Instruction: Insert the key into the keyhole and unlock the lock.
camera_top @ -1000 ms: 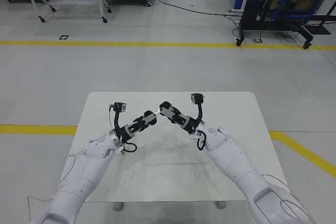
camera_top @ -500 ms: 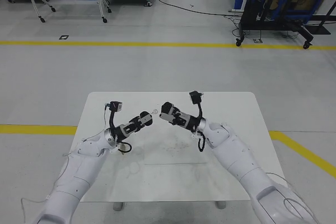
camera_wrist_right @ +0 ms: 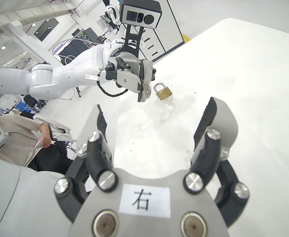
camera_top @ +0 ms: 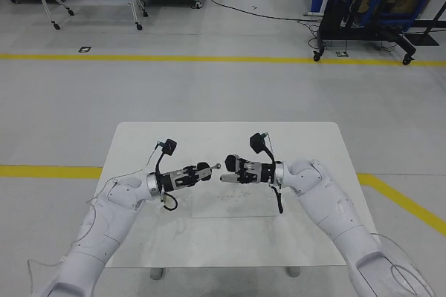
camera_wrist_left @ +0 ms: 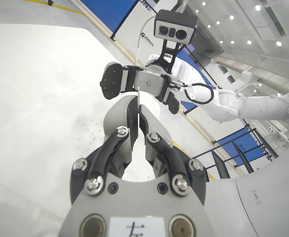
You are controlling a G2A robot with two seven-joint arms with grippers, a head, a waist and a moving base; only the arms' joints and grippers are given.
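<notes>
A small brass padlock (camera_wrist_right: 163,91) lies on the white table (camera_top: 305,141), its shackle closed. My left gripper (camera_wrist_left: 137,107) is shut on a thin silver key (camera_wrist_left: 138,97), whose round head sticks out past the fingertips. In the right wrist view that key (camera_wrist_right: 147,88) hangs just beside the padlock and above the tabletop. My right gripper (camera_wrist_right: 156,119) stands open with nothing between its fingers, facing the left gripper (camera_top: 208,169) tip to tip over the middle of the table. In the top view the right gripper (camera_top: 227,177) is a short way from the key's head.
Scuff marks dot the tabletop (camera_wrist_right: 245,62) around the padlock. Yellow floor lines and wheeled racks (camera_top: 364,30) lie well beyond the table's far edge.
Both grippers have come down and turned level, now facing each other. The key stays in the left gripper.
</notes>
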